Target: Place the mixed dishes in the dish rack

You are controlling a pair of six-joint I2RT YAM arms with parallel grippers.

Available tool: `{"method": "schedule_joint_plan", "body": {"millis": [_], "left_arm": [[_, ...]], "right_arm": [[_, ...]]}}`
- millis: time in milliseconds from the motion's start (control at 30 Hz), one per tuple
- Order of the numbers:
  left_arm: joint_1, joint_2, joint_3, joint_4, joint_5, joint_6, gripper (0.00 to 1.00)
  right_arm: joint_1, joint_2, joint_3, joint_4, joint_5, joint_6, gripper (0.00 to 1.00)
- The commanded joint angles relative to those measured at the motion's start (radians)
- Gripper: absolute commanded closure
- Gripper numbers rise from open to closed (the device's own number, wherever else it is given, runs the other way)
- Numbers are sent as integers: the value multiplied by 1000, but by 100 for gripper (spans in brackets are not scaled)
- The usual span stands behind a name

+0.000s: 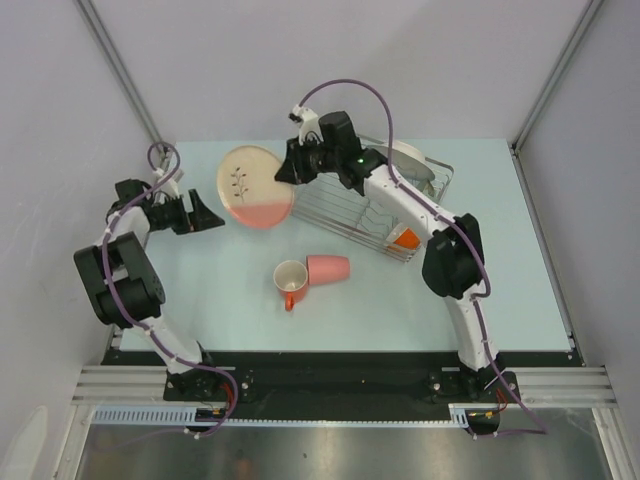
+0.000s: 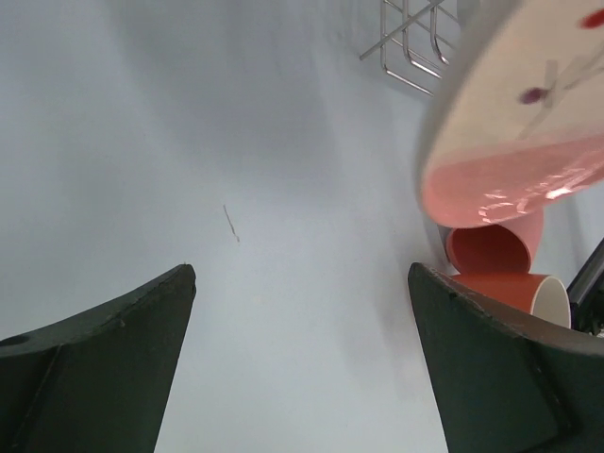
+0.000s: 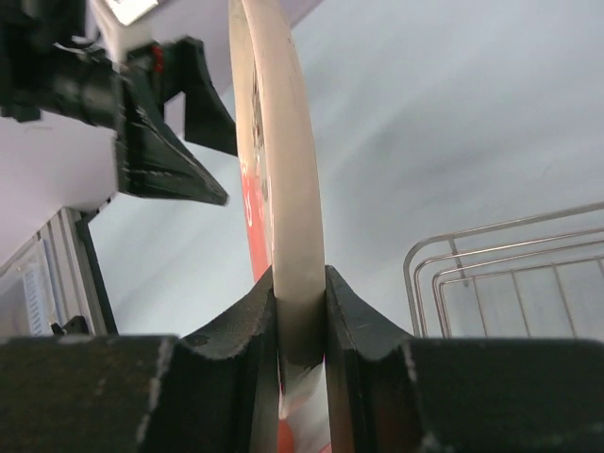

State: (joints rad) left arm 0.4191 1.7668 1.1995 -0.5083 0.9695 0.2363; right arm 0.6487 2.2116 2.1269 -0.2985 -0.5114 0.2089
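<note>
My right gripper is shut on the right rim of a cream plate with a pink lower part and a twig drawing. It holds the plate tilted above the table, left of the silver wire dish rack. In the right wrist view the fingers clamp the plate's rim edge-on. My left gripper is open and empty just left of the plate; its wrist view shows the plate at the upper right. An orange-handled white mug stands upright and a pink tumbler lies on its side mid-table.
The rack holds a whitish dish at its far end and an orange cup at its near right corner. The rack's corner shows in the left wrist view and the right wrist view. Walls close in the table.
</note>
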Motion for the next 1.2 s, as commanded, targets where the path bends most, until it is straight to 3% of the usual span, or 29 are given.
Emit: {"method": "schedule_joint_plan", "body": {"millis": [0,167,300,467,667,967,1167], "left_arm": [[-77,-1,12,92,-18,-57,0],[-203,68,145,220,-60,-230,0],[-269,181,378,263,-89,-357,0],[-353,301,537,359,-129,-460,0],[-450,416,699,340,-189,-466,0],[-548,456,657,304,-348,-309,0],[-577,513,713,251,-468,-239,0]], "right_arm": [[-33,-203,87,58,23,-17,100],[-81,-322,61,-45,94,-115,100],[-133,-453,-92,-45,125,-137,100],[-207,-605,-223,-45,146,-138,100],[-270,-717,-340,-50,166,-140,100],[-377,-814,-415,-97,186,-175,100],[-399,-836,-415,-129,217,-206,100]]}}
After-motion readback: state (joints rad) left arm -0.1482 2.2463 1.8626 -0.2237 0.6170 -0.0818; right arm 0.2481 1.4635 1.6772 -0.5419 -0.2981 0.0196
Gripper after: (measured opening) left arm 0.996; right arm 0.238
